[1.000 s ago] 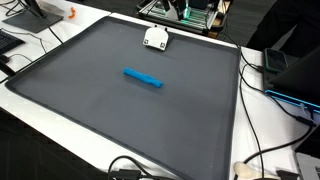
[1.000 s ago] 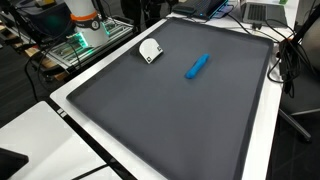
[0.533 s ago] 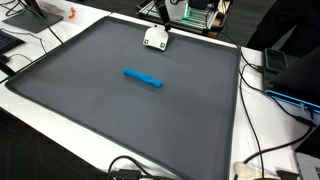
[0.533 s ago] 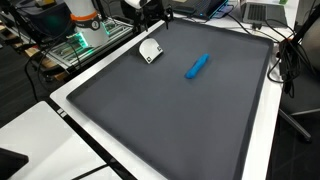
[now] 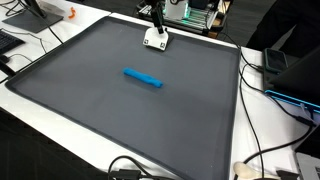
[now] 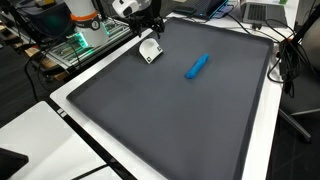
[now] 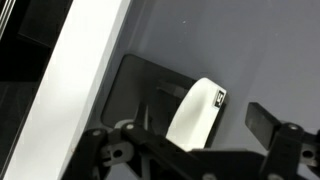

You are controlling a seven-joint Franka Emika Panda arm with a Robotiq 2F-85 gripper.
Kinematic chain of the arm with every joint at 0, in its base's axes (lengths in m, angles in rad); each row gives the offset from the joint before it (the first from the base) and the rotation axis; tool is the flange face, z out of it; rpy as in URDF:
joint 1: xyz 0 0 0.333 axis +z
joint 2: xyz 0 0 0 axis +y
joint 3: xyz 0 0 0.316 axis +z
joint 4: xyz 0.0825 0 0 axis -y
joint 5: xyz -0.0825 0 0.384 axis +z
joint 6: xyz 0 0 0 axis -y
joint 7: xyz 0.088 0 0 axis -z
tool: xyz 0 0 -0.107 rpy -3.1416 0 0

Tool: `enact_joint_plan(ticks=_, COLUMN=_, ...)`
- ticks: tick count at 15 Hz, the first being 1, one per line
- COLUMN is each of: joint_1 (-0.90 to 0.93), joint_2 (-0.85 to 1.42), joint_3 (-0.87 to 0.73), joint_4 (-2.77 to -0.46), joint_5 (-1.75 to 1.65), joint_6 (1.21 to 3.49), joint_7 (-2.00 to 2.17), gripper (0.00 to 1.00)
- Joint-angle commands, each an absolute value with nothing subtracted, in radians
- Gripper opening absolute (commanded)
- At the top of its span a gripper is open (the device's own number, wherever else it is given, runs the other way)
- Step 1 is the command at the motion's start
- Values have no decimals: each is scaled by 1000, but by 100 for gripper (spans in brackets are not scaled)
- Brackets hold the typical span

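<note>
Here's the white block, sitting on the gray mat right up near one edge, and the wrist view shows it as a rounded, pale piece with a small dark mark at one end. It stands tilted up and free, nothing gripping it. Directly over it hangs the claw, pointing down and clear of the block. In the wrist view its fingers stand wide apart, one to each side of the block. The claw is spread open and holds nothing. In an exterior view the claw sits just above the block, with the mat's edge right behind them. A black base plate shows beside the block in the wrist view, and next to that runs the white table rim. Moving out: a blue marker lies flat near the middle of the mat, well apart from the block and slanted across the surface, and it shows in both exterior views. The mat covers most of the white table. Off the mat, black cables trail along the table's edge, and a green-lit piece of equipment stands beyond the block's side of the mat.
</note>
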State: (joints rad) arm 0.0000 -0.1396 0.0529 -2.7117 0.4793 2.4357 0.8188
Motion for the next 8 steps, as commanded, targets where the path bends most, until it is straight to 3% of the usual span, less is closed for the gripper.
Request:
enact_joint_plan(ticks=1, joint_1=2, joint_2=-167, joint_3=40, joint_4=-2759, joint_5=518, joint_6=2470, joint_7=845, gripper=100)
enact_joint_plan(ticks=8, joint_1=6, joint_2=-127, joint_3=38, joint_4=-2742, joint_5=594, joint_6=2538, joint_7=865, gripper=100)
